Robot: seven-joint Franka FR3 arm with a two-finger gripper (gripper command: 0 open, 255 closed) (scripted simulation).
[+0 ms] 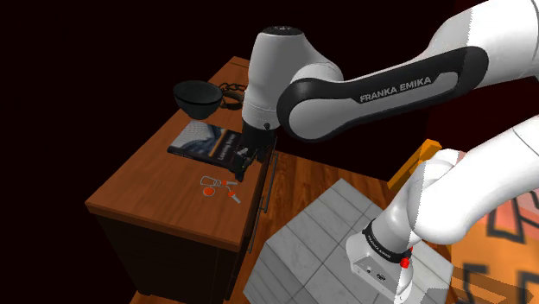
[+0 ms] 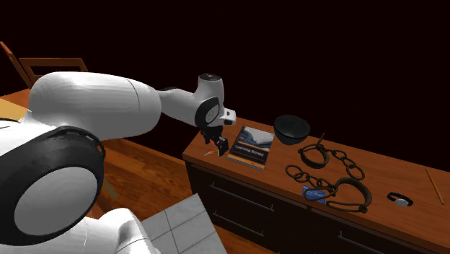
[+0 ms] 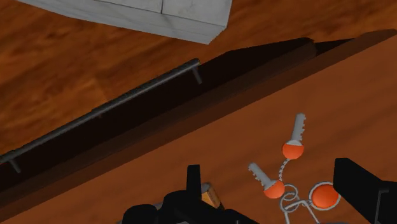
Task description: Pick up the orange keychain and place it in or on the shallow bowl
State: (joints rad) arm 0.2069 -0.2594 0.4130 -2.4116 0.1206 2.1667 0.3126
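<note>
**Open gripper low over the keychain near the cabinet's front edge**

The orange keychain (image 3: 274, 188) was a small bunch on a thin wire ring: two grey keys with orange heads and one round orange fob. It lay flat on the brown wooden cabinet top (image 1: 138, 181), close to the front edge and well apart from the dark shallow bowl (image 1: 197, 95) at the far end. A dark-covered book (image 1: 207, 141) lay between the two.

The gripper (image 3: 270, 168) hung just above the keychain with its black fingers (image 3: 356, 184) spread wide. The bunch sat on the wood between them, and neither finger touched it.

The wrist view gave the keys' shapes, the long drawer handle (image 3: 102, 114) below the edge and a corner of the grey tiled stand (image 3: 159, 13). In the shoulder view the keychain (image 1: 216, 186) was a small orange-and-white speck beside the gripper (image 1: 242, 164). The second exterior view showed the gripper (image 2: 218, 146), the book (image 2: 251, 146) and the bowl (image 2: 291, 128), and further right a dark chain (image 2: 317, 173).
</note>
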